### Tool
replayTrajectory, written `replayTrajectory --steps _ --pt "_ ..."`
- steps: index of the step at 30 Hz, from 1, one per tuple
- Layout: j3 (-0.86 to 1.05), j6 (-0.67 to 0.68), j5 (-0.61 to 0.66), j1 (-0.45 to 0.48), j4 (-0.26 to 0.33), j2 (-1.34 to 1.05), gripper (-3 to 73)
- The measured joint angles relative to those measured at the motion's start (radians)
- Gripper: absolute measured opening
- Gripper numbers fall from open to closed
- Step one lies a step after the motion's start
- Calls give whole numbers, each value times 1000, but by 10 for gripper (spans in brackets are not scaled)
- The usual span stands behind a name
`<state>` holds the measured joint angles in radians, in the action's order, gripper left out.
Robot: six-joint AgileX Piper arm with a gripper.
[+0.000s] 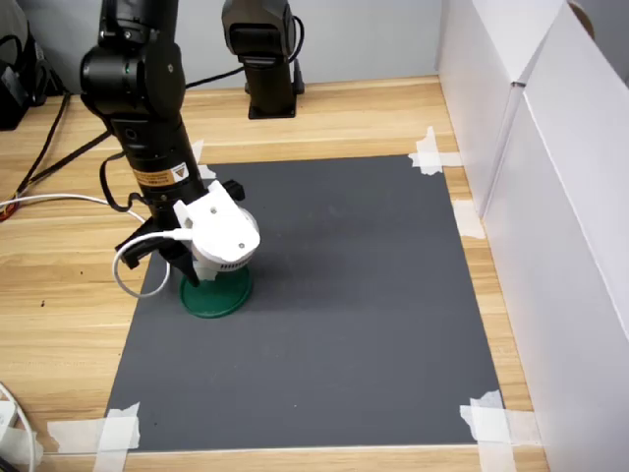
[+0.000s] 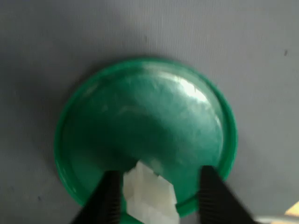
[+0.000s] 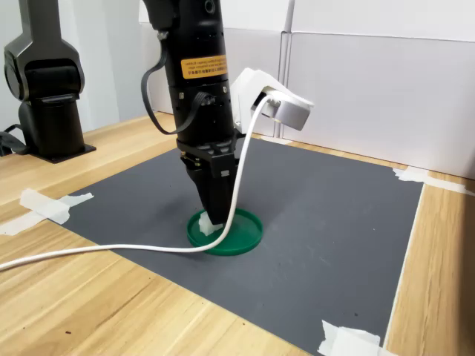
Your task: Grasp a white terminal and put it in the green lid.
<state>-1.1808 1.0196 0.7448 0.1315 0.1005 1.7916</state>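
Directly above the green lid (image 1: 218,295), the arm points straight down, and its tool (image 3: 214,219) reaches into the disc near one edge. Seen from the wrist view, the two dark fingers (image 2: 108,198) stand spread, with the white terminal (image 2: 150,195) lying between them, closer to one finger than to the other; whether that finger touches it cannot be told. The terminal rests on the inner floor of the green lid (image 2: 145,135), close to the raised rim. From the second exterior view, the white terminal (image 3: 208,227) shows as a small pale block at the fingertips, inside the green lid (image 3: 241,236) toward the second exterior view's left part of the disc.

The lid lies flat on a dark grey mat (image 1: 344,295), which is fixed to the wooden desk (image 1: 59,295) by white tape strips (image 1: 491,418) at its corners. A white camera housing (image 1: 218,228) sits on the wrist, and a white cable (image 3: 111,251) runs from it across the mat and the desk. A second black arm base (image 1: 263,59) stands at the far side of the desk, well apart from the lid. White panels (image 1: 550,197) wall off the first exterior view's right side.
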Motion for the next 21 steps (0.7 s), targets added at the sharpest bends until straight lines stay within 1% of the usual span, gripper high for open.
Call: replayTrajectory --steps 2,5,8,10,11,13,15,18,20,21 --pt "0 0 -4 0 15 0 539" --pt "0 0 -9 0 42 -14 571" --pt "0 0 -40 0 75 -57 571" --pt "0 0 -75 0 100 -99 553" --pt "0 0 -91 0 111 -117 531" --pt "0 0 -125 0 140 -168 446" --pt "3 0 -151 0 169 -220 340" --pt "32 -1 -206 0 227 -329 131" --pt "62 -2 -243 0 264 -408 45" --pt "81 -5 -262 0 275 -454 20"
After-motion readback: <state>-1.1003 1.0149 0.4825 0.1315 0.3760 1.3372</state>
